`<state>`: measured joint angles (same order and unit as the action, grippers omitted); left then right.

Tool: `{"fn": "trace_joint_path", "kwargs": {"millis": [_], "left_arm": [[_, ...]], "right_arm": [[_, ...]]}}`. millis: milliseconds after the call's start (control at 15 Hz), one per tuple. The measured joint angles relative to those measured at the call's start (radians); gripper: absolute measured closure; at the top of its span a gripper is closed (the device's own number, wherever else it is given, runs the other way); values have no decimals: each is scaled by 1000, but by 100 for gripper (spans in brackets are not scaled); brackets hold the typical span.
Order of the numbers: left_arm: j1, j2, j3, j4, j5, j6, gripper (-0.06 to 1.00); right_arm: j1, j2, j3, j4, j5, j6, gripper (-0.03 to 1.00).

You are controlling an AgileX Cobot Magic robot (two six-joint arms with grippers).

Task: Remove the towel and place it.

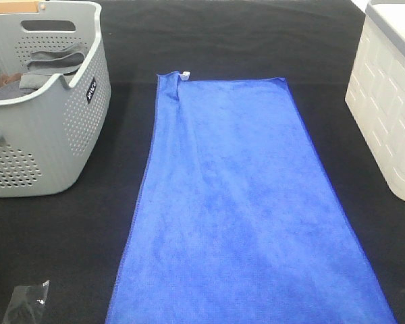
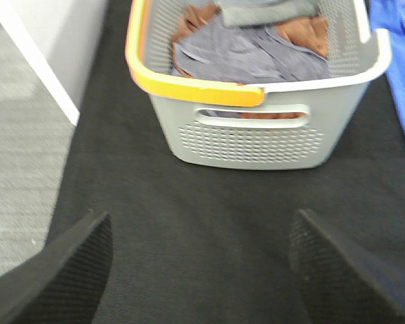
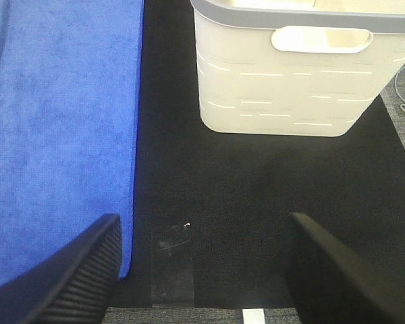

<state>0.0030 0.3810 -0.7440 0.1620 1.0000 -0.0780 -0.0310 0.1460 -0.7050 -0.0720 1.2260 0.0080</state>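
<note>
Towel (image 1: pixel 250 209): big royal-blue one, lying spread flat on the black worktop (image 1: pixel 256 40), pretty much dead centre in the high view
Long axis: running from the near edge of the worktop straight toward the far side, narrow ends near and far
Tag: little white tag (image 1: pixel 185 75) sitting at the far corner on the left, so that end is pointing away from the robot
Wrinkles: a long soft fold is running down the left side, otherwise it's lying smooth
Left neighbour: grey perforated basket (image 1: pixel 47 128) with grey and brownish cloths piled inside, standing apart from the towel
Right neighbour: white bin (image 1: pixel 391 115), also standing clear of the towel
Left tool (image 2: pixel 199 270): fingers spread wide, gripping nothing, hovering over bare worktop in front of the grey basket
Right tool (image 3: pixel 202 270): also released wide, holding nothing, one finger (image 3: pixel 88 270) overlapping the towel's right edge in its wrist view
</note>
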Motion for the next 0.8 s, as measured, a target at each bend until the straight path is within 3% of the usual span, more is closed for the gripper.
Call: {"fn": "trace_joint_path", "kwargs": {"millis": [133, 467, 800], "left_arm": [[0, -131, 47, 16, 17, -2, 24], [0, -374, 57, 15, 185, -6, 24], [0, -387, 102, -9, 216, -6, 24]], "right_arm": [[0, -65, 45, 0, 0, -28, 28], [0, -150, 136, 0, -2, -73, 28], [0, -151, 198, 15, -145, -95, 28]]}}
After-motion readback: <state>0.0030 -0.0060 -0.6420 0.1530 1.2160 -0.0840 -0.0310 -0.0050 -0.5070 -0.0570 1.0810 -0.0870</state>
